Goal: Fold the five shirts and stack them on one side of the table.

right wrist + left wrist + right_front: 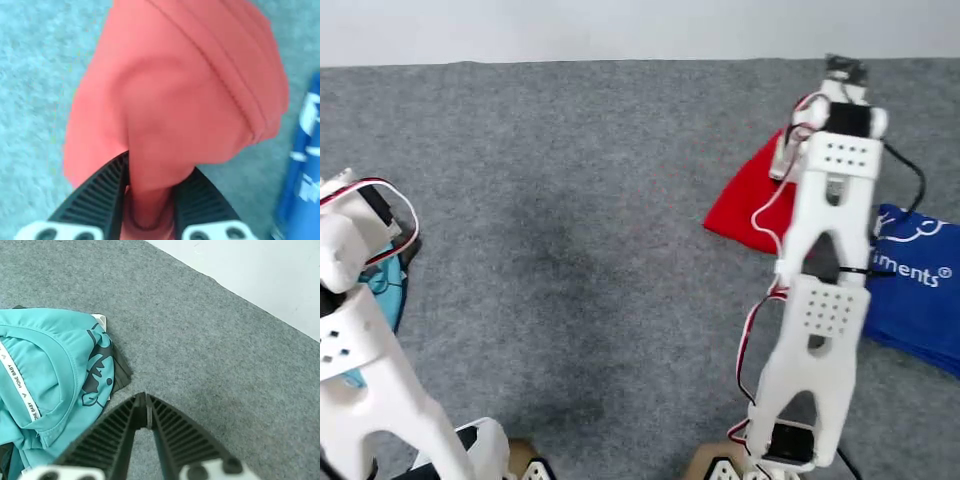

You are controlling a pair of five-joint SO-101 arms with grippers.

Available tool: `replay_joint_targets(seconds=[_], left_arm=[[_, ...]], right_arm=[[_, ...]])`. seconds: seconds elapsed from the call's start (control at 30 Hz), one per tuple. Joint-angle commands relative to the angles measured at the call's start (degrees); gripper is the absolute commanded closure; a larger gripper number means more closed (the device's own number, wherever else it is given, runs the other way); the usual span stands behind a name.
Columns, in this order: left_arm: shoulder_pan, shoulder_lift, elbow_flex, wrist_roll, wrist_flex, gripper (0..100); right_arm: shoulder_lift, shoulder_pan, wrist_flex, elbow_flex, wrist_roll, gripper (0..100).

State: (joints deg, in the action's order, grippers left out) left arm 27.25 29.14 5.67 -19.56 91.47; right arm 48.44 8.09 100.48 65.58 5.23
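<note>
The right gripper (150,202) is clamped on a bunched fold of the red shirt (175,100). The cloth is pinched between its two black ribbed fingers (105,192) and rises toward them in a ridge above the grey table cover (600,200). The red shirt lies at the far right of the table, with the right arm (820,300) stretched out over its right part. Just beside it, nearer and at the right edge, lies the blue shirt (920,300) (white print on it, partly behind the arm). Whether red and blue touch I cannot tell, since the arm covers the place between them.

At the left edge of the table the left gripper (145,412) hangs over bare grey cover with its fingers pressed together, holding nothing. Close by it lies the teal shirt (45,365), collar showing, with a dark printed figure on its front. A dark garment (121,374) peeks out from under its edge. The left arm (360,350) stands over this pile at the near left
</note>
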Motion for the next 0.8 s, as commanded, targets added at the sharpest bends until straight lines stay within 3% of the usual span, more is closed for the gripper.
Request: replay_joint_targets(seconds=[0.0,0.27,0.47,0.77], left_arm=[[0.0,1.4,0.3,0.5,-1.2,100],[-0.2,1.4,0.3,0.5,-1.2,100],[-0.2,1.4,0.3,0.5,-1.2,100],[-0.2,1.4,0.3,0.4,-1.1,100]], right_arm=[[-14.8,2.1,2.5,-11.3,-4.4,98.9],[-28.7,9.5,2.4,-22.7,-15.4,98.9],[-28.5,16.8,2.4,-22.9,-23.8,98.9],[-25.2,26.2,2.4,-22.9,-30.4,98.9]])
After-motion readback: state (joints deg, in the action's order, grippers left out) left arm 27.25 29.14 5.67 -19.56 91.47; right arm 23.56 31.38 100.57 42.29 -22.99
